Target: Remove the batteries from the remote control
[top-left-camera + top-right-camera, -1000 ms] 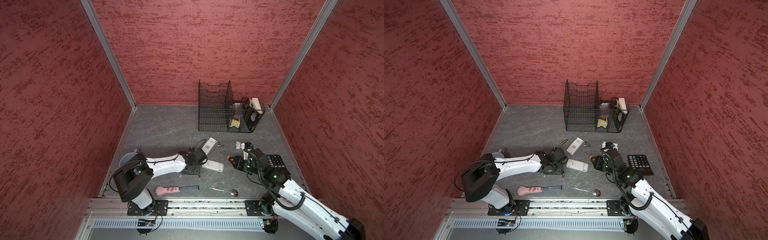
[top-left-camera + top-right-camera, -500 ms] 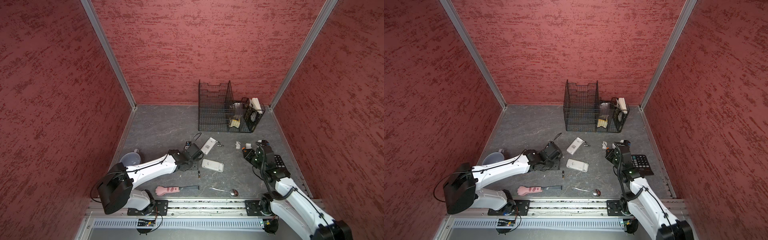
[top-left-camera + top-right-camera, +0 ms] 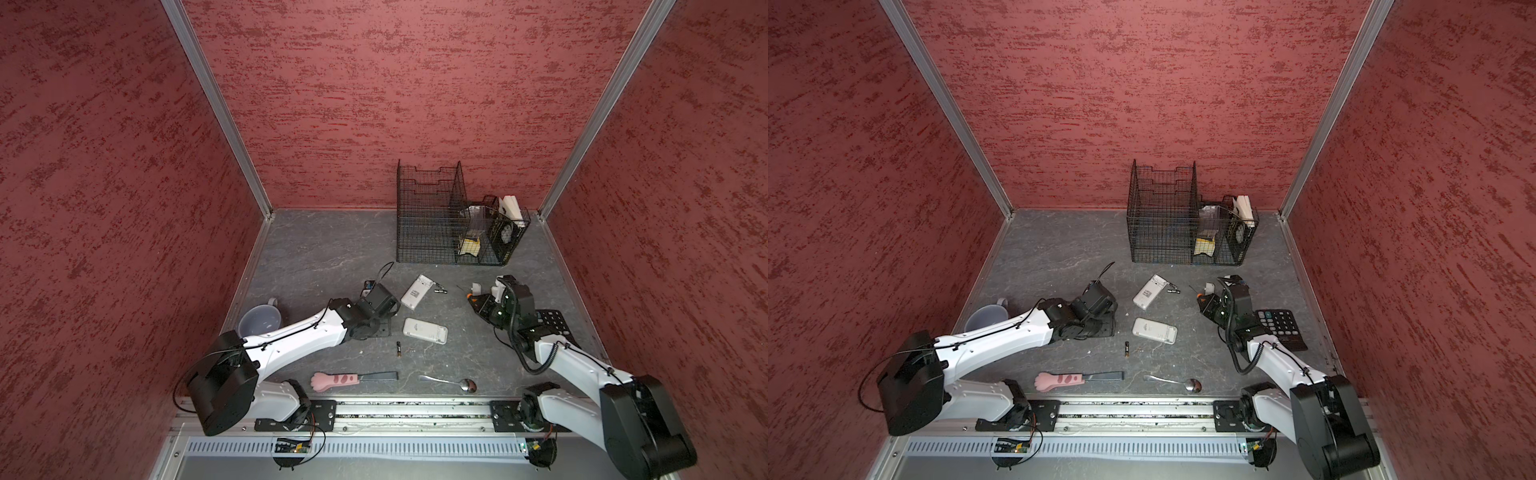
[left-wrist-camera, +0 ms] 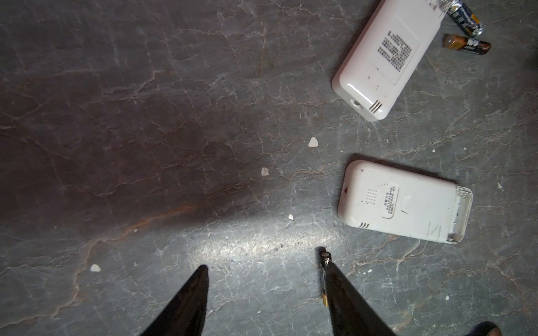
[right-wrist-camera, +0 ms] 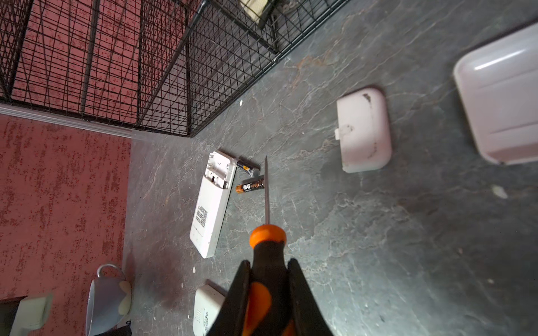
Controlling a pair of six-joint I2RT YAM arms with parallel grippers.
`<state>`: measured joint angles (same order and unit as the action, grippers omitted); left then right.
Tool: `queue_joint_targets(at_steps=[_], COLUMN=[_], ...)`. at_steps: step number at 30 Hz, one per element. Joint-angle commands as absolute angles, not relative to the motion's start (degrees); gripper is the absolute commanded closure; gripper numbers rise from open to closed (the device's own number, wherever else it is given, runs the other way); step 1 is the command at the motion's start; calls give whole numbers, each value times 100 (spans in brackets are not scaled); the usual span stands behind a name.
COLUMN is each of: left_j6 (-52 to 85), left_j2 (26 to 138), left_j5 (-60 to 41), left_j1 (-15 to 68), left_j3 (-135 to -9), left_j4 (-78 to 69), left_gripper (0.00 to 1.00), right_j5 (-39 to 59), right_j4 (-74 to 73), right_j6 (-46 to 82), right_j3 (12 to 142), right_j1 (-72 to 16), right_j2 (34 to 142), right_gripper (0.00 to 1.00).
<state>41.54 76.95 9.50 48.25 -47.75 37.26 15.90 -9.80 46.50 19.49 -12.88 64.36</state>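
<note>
A long white remote control (image 3: 417,292) (image 5: 212,203) lies face down with its end compartment open. Two batteries (image 5: 247,168) (image 5: 250,186) lie beside that end. A third battery (image 3: 398,349) (image 4: 323,276) lies alone on the table, partly behind one finger in the left wrist view. My left gripper (image 3: 380,326) (image 4: 265,266) hangs open and empty, left of a wider white remote (image 3: 424,331) (image 4: 401,200). My right gripper (image 3: 478,303) (image 5: 269,261) is shut on the orange-handled screwdriver (image 5: 267,241), whose tip points at the two batteries.
A small white cover (image 5: 364,131) lies near the screwdriver. A black wire rack (image 3: 432,220) stands at the back, a calculator (image 3: 552,328) under the right arm, a cup (image 3: 261,322) at the left. A pink-handled tool (image 3: 336,380) and a spoon (image 3: 451,381) lie along the front edge.
My left gripper drew back to the left, uncovering the lone battery on the table. My right gripper swung right and came back, still holding the screwdriver, now farther from the front edge.
</note>
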Motion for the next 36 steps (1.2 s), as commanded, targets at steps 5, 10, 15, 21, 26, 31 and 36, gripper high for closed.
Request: queue_joint_targets(at_steps=[5, 10, 15, 21, 26, 31, 36], left_j6=[4018, 3974, 3965, 3920, 3739, 3392, 3001], left_j2=[7572, 7449, 7357, 7248, 7014, 6596, 5972], left_j5=[1002, 1019, 1033, 1076, 1092, 1071, 1220], left_j1=[4711, 4645, 4564, 4466, 4179, 3582, 2919], left_j3=[-4773, -4790, -4759, -4748, -4646, -4537, -4314], left_j4=[3700, 3753, 3794, 3845, 3780, 3692, 3500], left_gripper=[36, 36, 36, 35, 28, 4, 0], right_j5=[1582, 1550, 1564, 1394, 1167, 1047, 912], right_j4=[-1274, -1345, -1246, -865, -454, -84, 248], right_j6=[4606, 4641, 4606, 4575, 4532, 4435, 4148], right_j3=[1829, 1764, 1833, 1954, 2049, 2222, 2544], right_j1=[-1276, -1283, -1283, -1298, -1301, -1301, -1300], right_j2=[6579, 6670, 6800, 6748, 6430, 6126, 5771], right_gripper=[90, 78, 64, 45, 42, 40, 1])
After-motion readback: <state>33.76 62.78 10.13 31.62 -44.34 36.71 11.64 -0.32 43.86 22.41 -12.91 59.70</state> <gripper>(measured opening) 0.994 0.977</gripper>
